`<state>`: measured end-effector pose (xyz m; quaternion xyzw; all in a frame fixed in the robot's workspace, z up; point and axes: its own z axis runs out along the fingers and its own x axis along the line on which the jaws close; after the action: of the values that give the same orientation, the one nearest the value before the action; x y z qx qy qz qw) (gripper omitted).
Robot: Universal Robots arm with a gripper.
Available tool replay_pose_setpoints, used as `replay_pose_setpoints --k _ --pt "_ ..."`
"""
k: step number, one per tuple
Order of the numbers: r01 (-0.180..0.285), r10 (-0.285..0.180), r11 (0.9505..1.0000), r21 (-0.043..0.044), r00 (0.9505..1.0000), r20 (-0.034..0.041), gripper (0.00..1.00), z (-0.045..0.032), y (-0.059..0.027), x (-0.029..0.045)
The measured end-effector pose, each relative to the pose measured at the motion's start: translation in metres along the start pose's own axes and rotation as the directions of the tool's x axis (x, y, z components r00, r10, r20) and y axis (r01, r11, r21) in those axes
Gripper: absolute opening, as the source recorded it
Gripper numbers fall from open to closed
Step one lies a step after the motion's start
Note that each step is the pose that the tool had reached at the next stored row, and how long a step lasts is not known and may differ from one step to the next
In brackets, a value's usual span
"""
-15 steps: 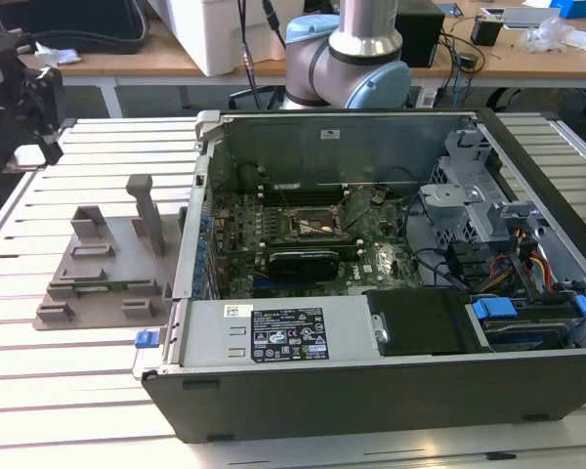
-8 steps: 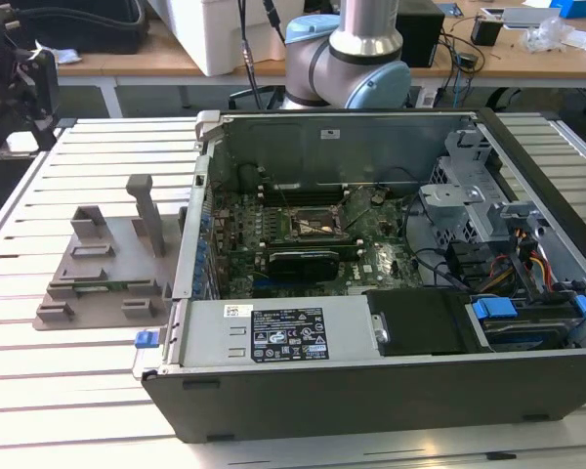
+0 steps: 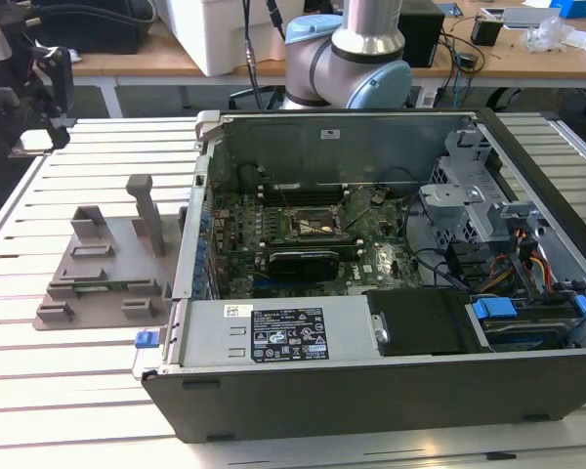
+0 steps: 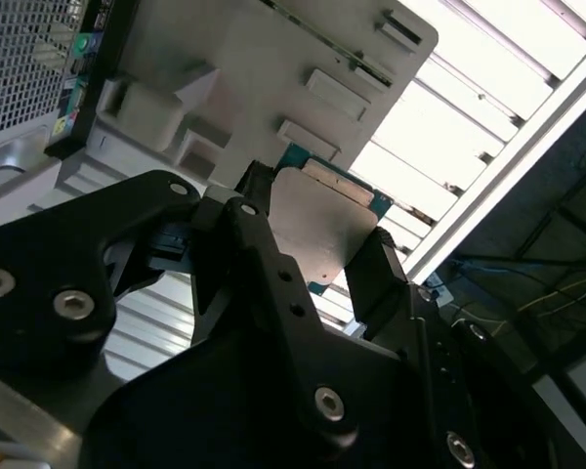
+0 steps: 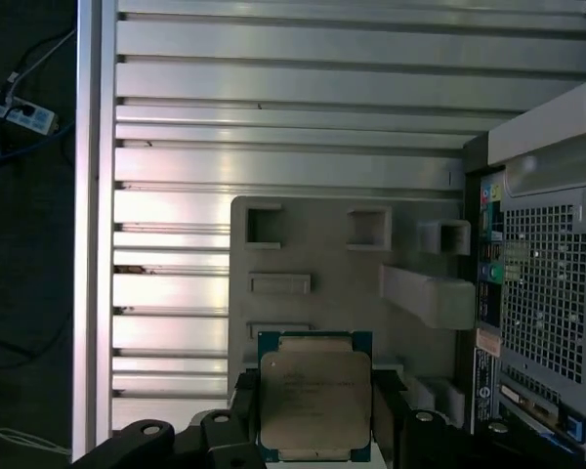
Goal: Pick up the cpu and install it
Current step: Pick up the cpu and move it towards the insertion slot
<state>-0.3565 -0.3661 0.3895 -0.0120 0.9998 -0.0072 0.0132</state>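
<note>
Gripping cpu (image 5: 315,415) by opposite edges, gripper (image 5: 314,393) hovers above grey tray (image 5: 313,244) beside computer case (image 5: 557,274).

The chip (image 5: 315,401) is silvery with a teal rim; the tray (image 5: 313,244) is plain grey; the table (image 5: 273,98) shows pale ribbed slats.

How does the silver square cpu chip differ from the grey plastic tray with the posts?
The flat square silvery cpu is smooth-topped with a green rim; the grey plastic tray is matt, with pockets and upright posts. The cpu is much smaller in outline than the tray. The cpu is clamped in the black tool, above the tray; the tray lies on the slatted metal table. Both are straight-edged.
</note>
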Motion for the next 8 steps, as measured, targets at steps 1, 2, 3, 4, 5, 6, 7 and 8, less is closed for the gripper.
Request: replay_pose_setpoints --k 1,2,3,4,5,6,7,8 --pt "0.0 0.0 1.0 0.0 1.0 -0.0001 0.55 0.0001 -0.0001 -0.0059" --pt "0.0 0.0 1.0 0.0001 1.0 -0.0002 0.55 0.0002 -0.0002 -0.0107" --pt "0.0 0.0 1.0 0.0 1.0 -0.0001 0.55 0.0004 -0.0003 -0.0155" --pt "0.0 0.0 1.0 -0.0001 1.0 0.0 0.55 0.0005 -0.0004 -0.02" --pt "0.0 0.0 1.0 0.0001 1.0 -0.0002 0.55 0.0006 -0.0005 -0.0266" --pt "0.0 0.0 1.0 0.0001 1.0 -0.0001 0.55 0.0008 -0.0005 -0.0315" --pt "0.0 0.0 1.0 0.0 1.0 -0.0001 0.55 0.001 -0.0005 -0.0396" --pt "0.0 0.0 1.0 0.0001 1.0 -0.0003 0.55 0.0011 -0.0006 -0.045"
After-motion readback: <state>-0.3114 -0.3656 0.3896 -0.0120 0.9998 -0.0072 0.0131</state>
